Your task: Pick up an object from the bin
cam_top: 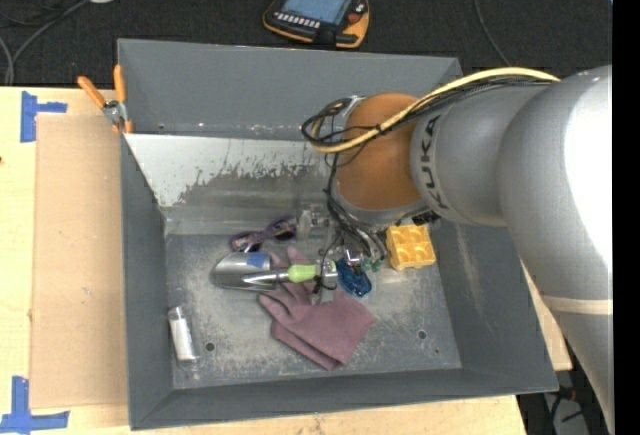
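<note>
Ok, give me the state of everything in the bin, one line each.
Scoop: lying on its side.
Purple cloth: crumpled, lying loose.
Sunglasses: lying behind the scoop.
Yellow block: lying flat, beside the arm.
Small tube: lying down, alone, front left.
Gripper: down at the scoop's green handle.

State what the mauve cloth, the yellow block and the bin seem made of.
Mauve crumpled cloth: soft matte fabric, judging by its folds. Yellow studded block: probably hard plastic, with moulded bumps. Grey bin: sheet metal, dull and scuffed on its wall.
</note>
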`<state>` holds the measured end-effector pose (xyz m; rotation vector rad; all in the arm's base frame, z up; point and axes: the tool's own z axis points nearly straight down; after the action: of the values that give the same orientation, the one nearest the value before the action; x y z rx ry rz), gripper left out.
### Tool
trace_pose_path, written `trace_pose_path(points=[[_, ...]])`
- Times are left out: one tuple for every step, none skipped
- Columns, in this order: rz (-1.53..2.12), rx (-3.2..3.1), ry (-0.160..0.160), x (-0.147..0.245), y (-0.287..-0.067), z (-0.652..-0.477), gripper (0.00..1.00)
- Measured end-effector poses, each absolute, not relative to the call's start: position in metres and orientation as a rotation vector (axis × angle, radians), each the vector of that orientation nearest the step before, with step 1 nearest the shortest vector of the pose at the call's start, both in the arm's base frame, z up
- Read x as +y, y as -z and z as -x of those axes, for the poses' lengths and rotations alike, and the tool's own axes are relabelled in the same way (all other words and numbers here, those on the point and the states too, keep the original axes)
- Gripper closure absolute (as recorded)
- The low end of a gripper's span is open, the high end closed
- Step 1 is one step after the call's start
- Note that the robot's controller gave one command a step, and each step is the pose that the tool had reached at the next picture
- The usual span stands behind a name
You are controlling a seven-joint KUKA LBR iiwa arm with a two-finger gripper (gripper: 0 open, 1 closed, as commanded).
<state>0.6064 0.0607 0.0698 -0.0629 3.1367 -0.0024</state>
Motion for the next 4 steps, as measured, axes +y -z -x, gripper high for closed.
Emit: trace_pose_path(points=[[-0.086,3.148,-0.003,0.06,-0.07,-0.598,1.0],[-0.085,3.148,-0.003,0.06,-0.07,-0.598,1.0],[-0.083,3.149,-0.003,0.06,-0.075,-0.598,1.0],[-0.082,3.157,-0.002,0.06,-0.119,-0.595,1.0]])
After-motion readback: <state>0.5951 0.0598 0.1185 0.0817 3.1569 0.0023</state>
